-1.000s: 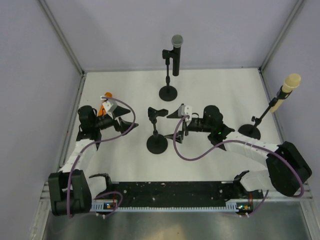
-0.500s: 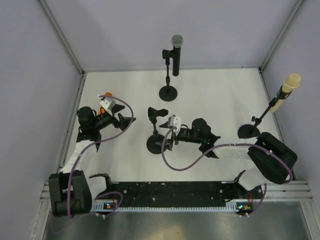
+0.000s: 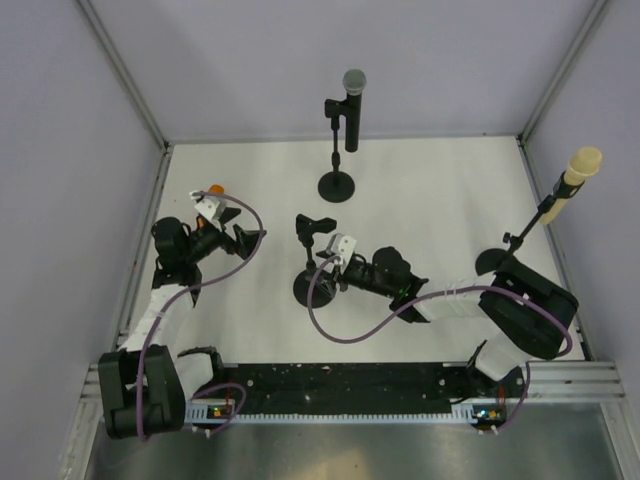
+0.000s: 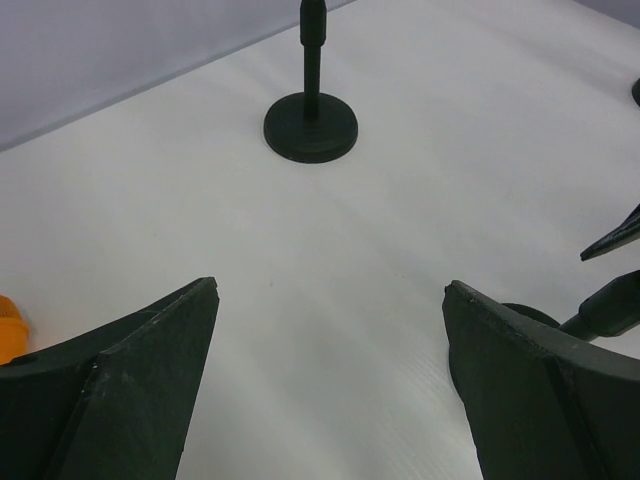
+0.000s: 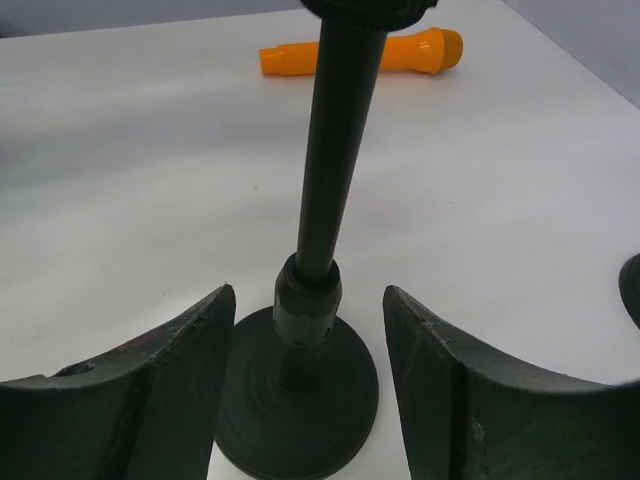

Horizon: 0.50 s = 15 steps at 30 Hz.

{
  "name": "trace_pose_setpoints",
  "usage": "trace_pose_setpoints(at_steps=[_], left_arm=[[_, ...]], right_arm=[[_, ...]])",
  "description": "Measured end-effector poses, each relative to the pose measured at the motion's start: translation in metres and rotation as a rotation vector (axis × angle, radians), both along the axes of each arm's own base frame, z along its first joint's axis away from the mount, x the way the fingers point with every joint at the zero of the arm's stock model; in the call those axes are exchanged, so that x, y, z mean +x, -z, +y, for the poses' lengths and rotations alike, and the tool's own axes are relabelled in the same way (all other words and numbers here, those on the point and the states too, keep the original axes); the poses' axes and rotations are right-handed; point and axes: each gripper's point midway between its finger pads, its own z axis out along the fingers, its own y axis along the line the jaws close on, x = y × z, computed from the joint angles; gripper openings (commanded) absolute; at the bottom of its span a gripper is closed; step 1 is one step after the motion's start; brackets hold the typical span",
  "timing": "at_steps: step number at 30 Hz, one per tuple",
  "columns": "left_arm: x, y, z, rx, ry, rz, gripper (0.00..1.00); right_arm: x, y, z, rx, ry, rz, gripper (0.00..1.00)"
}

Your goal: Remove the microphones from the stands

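On the white table [image 3: 450, 200], the left gripper [image 4: 330, 285] hangs wide open near the left edge. The right gripper [image 5: 308, 291], fingers parted, straddles the centre stand [image 5: 322, 200] without touching its pole. An orange microphone [image 5: 360, 52] lies flat at the far left. A black microphone [image 3: 352, 110] stands clipped in the far stand [image 3: 337, 185].

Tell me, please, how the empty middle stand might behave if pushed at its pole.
Its pole looks rigid, so probably stiff. The broad round base suggests a low push would slide it; a high push might tip it.
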Motion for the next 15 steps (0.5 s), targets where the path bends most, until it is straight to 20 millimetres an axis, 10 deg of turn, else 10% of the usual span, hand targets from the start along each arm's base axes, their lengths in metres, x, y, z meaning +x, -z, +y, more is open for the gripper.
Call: trace_pose_setpoints(at_steps=[15], left_arm=[[-0.002, -0.008, 0.003, 0.008, -0.008, -0.036, 0.99]], right_arm=[[-0.001, 0.009, 0.006, -0.016, 0.043, 0.019, 0.52]])
